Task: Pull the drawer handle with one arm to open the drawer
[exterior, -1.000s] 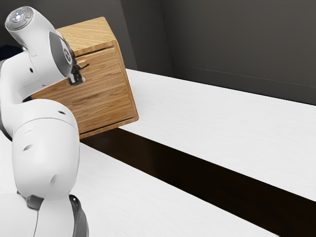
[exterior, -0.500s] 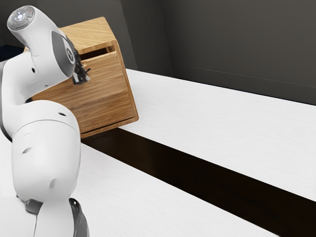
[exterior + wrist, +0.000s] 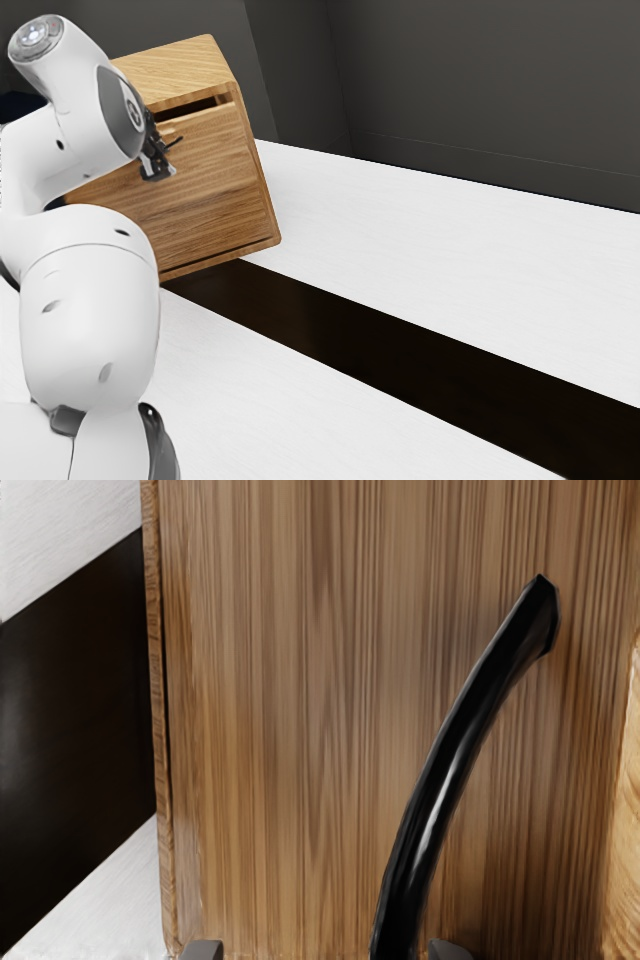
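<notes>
- Drawer handle [image 3: 172, 141], a thin black curved bar: in the exterior view it sits on the top drawer front [image 3: 212, 135] of the light-brown wooden box cabinet [image 3: 215, 200].
- Cabinet: stands on the white table top [image 3: 450, 240], at the exterior view's upper left.
- Drawer front: a dark slot [image 3: 195, 102] runs between its upper edge and the cabinet's top panel. The drawer front appears to stand slightly out of the cabinet, though this angle makes that hard to confirm.
- White seven-joint arm [image 3: 90, 300]: fills the exterior view's left and covers part of the cabinet.
- Black two-finger gripper [image 3: 153, 165]: positioned at the drawer front, at the end of the drawer handle nearer the arm.
- Wide black strip [image 3: 400, 350]: crosses the table top between two white areas, from the cabinet's base toward the exterior view's lower right.
- Wrist view: the drawer handle [image 3: 450, 760] arcs over the grained wood of the drawer front [image 3: 300, 680]. One end is fixed into the wood and the other runs down between the fingertips [image 3: 204, 949].
- End effector state: the two fingertips are set wide apart. The drawer handle lies between them, just beside one tip and well apart from the other, so it is not clamped.
- Past the drawer front's side edge, the wrist view shows the table top [image 3: 60, 530] and the black strip [image 3: 70, 730].
</notes>
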Available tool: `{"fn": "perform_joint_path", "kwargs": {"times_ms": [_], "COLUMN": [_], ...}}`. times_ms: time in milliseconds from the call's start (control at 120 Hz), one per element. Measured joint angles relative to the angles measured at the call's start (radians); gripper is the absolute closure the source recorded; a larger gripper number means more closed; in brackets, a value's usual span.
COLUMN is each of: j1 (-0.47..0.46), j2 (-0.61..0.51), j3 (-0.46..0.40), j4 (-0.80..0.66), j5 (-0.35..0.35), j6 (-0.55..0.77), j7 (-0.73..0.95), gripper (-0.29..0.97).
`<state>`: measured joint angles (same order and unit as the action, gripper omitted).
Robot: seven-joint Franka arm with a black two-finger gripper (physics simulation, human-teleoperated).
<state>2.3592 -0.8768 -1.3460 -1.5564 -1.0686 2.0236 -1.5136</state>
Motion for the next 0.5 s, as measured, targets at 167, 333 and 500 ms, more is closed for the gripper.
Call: {"fn": "perform_joint_path", "kwargs": {"times_ms": [167,333,500], "j1": [-0.002,-0.016,-0.04], "j2": [-0.001,-0.002,-0.003], "j3": [0.01,0.031,0.045], "j4": [-0.011,-0.032,-0.039], "j5": [0.003,0.003,0.002], "j6": [-0.012,-0.021,-0.026], "j7": [0.003,0.007,0.01], "gripper": [0.5,0.5,0.49]}}
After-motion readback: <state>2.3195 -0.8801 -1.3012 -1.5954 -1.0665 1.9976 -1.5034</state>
